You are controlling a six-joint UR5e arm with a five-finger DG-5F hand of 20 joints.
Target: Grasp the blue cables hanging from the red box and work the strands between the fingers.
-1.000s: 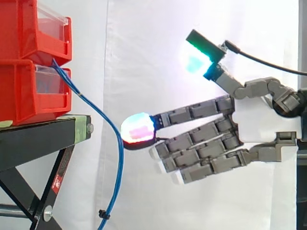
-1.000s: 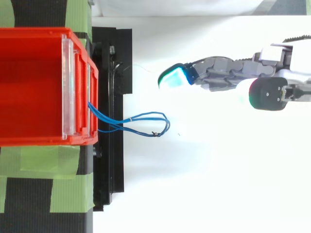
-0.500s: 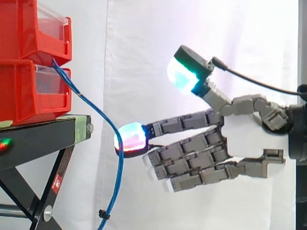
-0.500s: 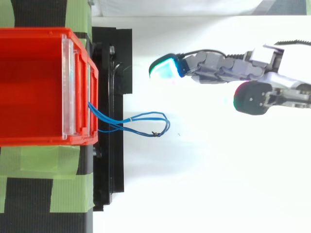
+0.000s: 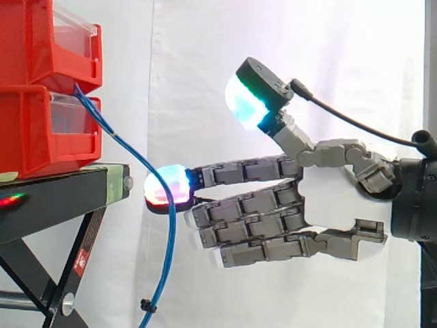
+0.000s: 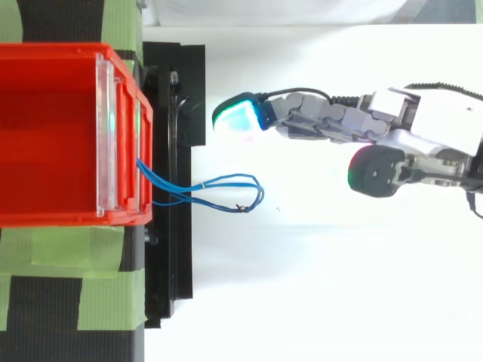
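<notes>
The blue cables (image 6: 226, 179) droop from the front of the red box (image 5: 34, 137), past the black stand's (image 5: 61, 195) edge, hanging free. Just behind them the hand (image 5: 328, 198) points toward the stand, fingers (image 5: 239, 174) straight and close together, thumb raised apart, holding nothing.

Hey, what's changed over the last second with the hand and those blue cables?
The hand has advanced toward the red bins, fingers straight, thumb raised. From above it passes beside the blue cables, not touching them; nothing grasped. Cables, bins and black stand are unchanged.
</notes>
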